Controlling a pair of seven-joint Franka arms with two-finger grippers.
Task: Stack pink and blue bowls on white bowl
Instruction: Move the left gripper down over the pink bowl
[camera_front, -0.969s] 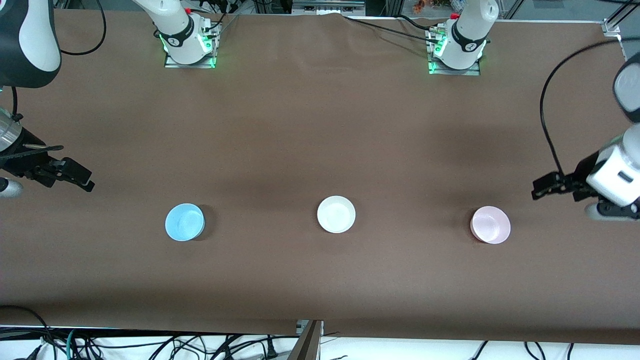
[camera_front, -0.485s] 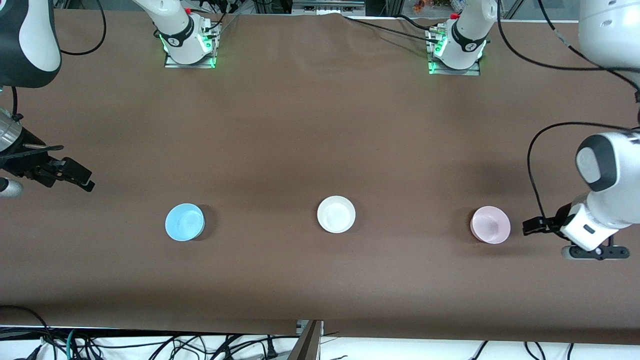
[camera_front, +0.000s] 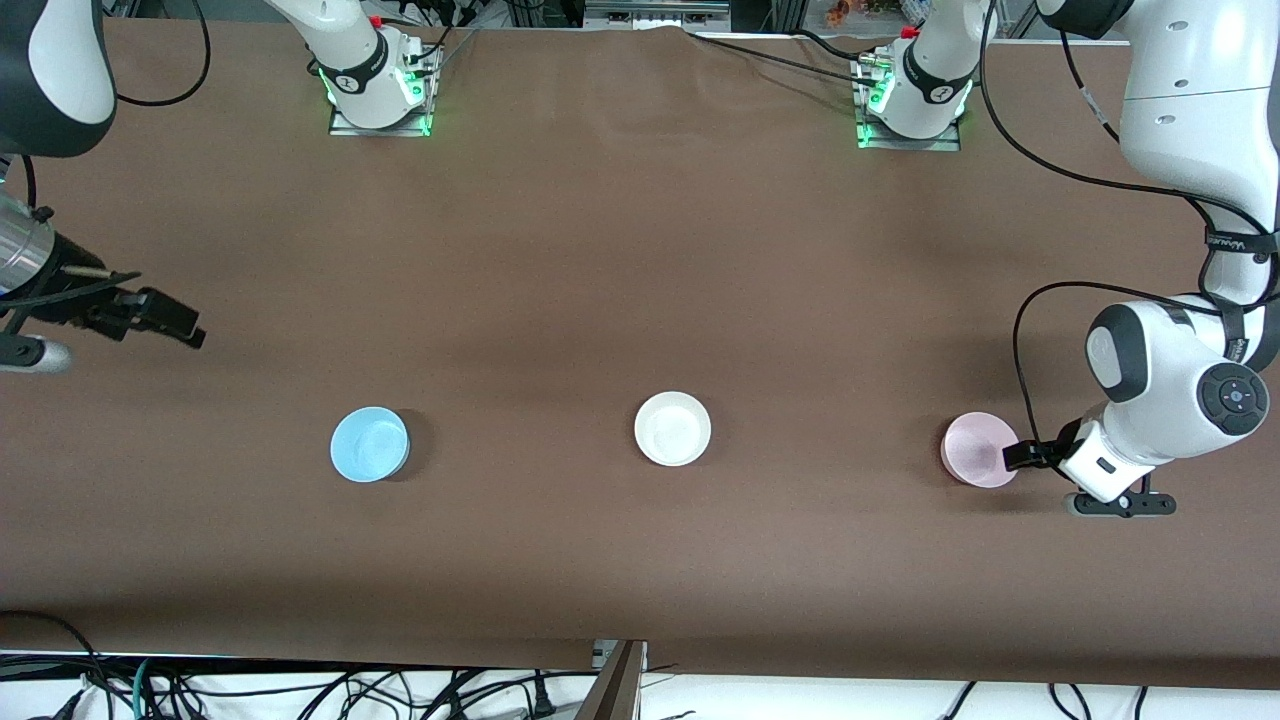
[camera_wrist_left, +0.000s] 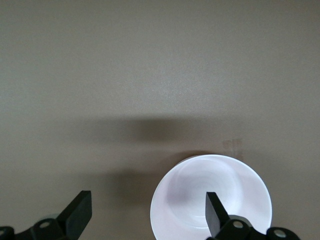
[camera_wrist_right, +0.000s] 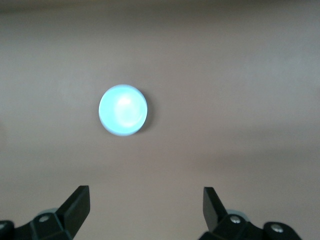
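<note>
Three bowls stand in a row on the brown table. The light blue bowl (camera_front: 369, 444) is toward the right arm's end, the white bowl (camera_front: 672, 428) is in the middle, and the pale pink bowl (camera_front: 978, 449) is toward the left arm's end. My left gripper (camera_front: 1022, 456) is open and low at the pink bowl's rim. In the left wrist view (camera_wrist_left: 145, 216) one finger (camera_wrist_left: 215, 216) is over the pink bowl (camera_wrist_left: 195, 195) and the other is over bare table. My right gripper (camera_front: 172, 322) is open and empty over the table, well apart from the blue bowl (camera_wrist_right: 123, 110).
The two arm bases (camera_front: 378, 88) (camera_front: 915, 95) stand along the table edge farthest from the front camera. Cables hang below the nearest edge (camera_front: 400, 690). The left arm's wrist (camera_front: 1170, 390) hangs over the table beside the pink bowl.
The left arm has swung down and in, bringing its open gripper to the pink bowl's rim. The right gripper has shifted only slightly. The bowls have not moved.
</note>
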